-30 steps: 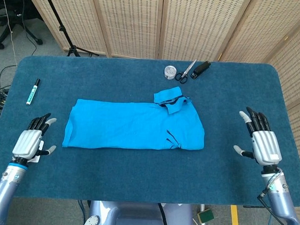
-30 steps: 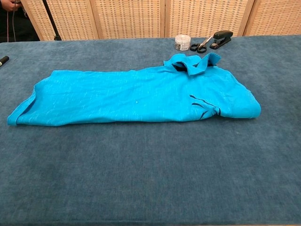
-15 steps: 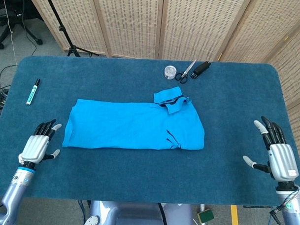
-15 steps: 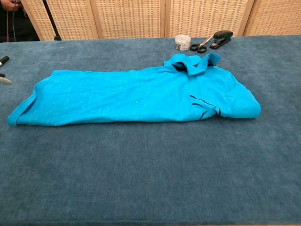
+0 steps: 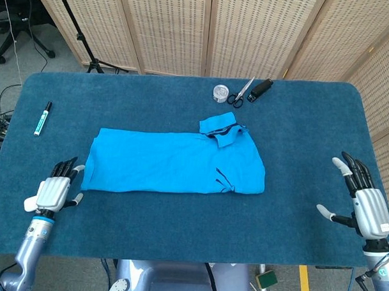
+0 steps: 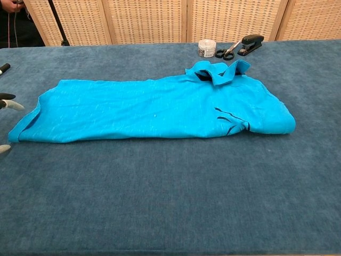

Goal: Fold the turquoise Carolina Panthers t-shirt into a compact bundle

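Observation:
The turquoise t-shirt [image 5: 175,161] lies on the blue table as a long folded strip, collar end to the right with a dark logo showing; the chest view shows the t-shirt [image 6: 154,109] the same way. My left hand [image 5: 54,190] is open, fingers spread, just off the shirt's left end near the front edge. In the chest view only the left hand's fingertips [image 6: 9,104] show at the left border. My right hand [image 5: 365,202] is open at the table's right front corner, well away from the shirt.
At the back of the table [image 5: 297,130] lie scissors [image 5: 241,93], a black stapler [image 5: 261,89] and a small round clear jar [image 5: 220,93]. A marker [image 5: 43,117] lies at the far left. Wicker screens stand behind the table.
My left hand has come down beside the shirt's left end. My right hand has drawn back toward the right front corner. The shirt has not moved.

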Available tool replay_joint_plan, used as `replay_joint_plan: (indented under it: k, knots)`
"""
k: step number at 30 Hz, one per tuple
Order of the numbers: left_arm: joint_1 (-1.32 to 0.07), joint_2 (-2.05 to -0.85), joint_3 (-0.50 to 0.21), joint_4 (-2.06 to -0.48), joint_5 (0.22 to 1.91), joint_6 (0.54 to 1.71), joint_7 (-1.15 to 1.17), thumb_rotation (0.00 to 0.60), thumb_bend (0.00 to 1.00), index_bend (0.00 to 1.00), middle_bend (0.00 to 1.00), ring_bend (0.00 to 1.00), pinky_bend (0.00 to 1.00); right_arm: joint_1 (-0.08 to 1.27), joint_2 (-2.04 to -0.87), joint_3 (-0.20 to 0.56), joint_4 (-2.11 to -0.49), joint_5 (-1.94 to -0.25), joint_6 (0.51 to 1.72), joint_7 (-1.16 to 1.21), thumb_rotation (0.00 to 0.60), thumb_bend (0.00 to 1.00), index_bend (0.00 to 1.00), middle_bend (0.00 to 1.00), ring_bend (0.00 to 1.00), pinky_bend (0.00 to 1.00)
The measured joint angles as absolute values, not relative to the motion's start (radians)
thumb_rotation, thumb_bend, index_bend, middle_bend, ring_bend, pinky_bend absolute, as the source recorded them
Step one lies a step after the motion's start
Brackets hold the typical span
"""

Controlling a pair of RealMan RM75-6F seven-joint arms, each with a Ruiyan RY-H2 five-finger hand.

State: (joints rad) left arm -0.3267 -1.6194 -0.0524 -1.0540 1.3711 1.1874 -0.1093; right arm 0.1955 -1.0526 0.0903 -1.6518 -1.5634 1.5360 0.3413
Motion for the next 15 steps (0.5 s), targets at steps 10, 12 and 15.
replay_joint_plan:
  k: [10, 12, 15]
  knots:
    - [-0.355, -1.659, -0.078, -1.010, 1.364, 1.155, -0.123, 0.600, 0.30, 0.23, 0.00, 0.00, 0.00, 0.195, -1.056, 0.093, -1.653, -1.568, 1.522, 0.335, 0.600, 0.00, 0.00, 0.00, 0.00, 0.00]
    - [-0.360, -1.662, -0.081, -1.009, 1.364, 1.150, -0.121, 0.600, 0.30, 0.24, 0.00, 0.00, 0.00, 0.195, -1.057, 0.094, -1.653, -1.567, 1.520, 0.334, 0.600, 0.00, 0.00, 0.00, 0.00, 0.00]
    - [-0.365, -1.664, -0.085, -1.010, 1.364, 1.146, -0.112, 0.600, 0.30, 0.27, 0.00, 0.00, 0.00, 0.195, -1.058, 0.095, -1.654, -1.569, 1.518, 0.333, 0.600, 0.00, 0.00, 0.00, 0.00, 0.00]
